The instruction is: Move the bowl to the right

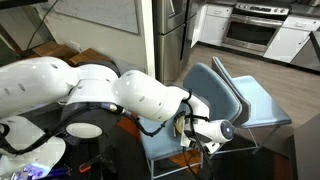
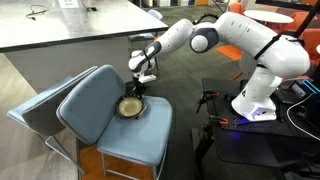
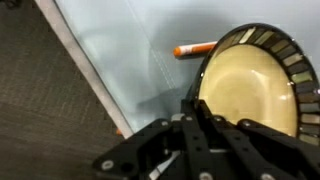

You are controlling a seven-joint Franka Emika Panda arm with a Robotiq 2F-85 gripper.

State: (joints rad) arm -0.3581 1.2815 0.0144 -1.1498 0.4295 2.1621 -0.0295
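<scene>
The bowl (image 2: pixel 129 107) is small and round, cream inside with a dark rim, and lies on the blue chair seat (image 2: pixel 100 120). In the wrist view the bowl (image 3: pixel 250 85) fills the right side, on the seat (image 3: pixel 130 50). My gripper (image 2: pixel 139 93) comes down at the bowl's edge. In the wrist view its black fingers (image 3: pixel 193 108) are drawn together on the bowl's near rim. A thin orange stick-like utensil (image 3: pixel 195 48) lies on the seat just beyond the bowl. In an exterior view my arm hides part of the bowl and shows above the chair (image 1: pixel 255 100).
A second blue chair (image 2: pixel 30 108) stands right behind the first one. A long counter (image 2: pixel 90 25) runs behind them. The robot base (image 2: pixel 255 100) stands beside the chair. Dark carpet (image 3: pixel 40 110) lies past the seat edge. Kitchen appliances (image 1: pixel 250 30) stand at the back.
</scene>
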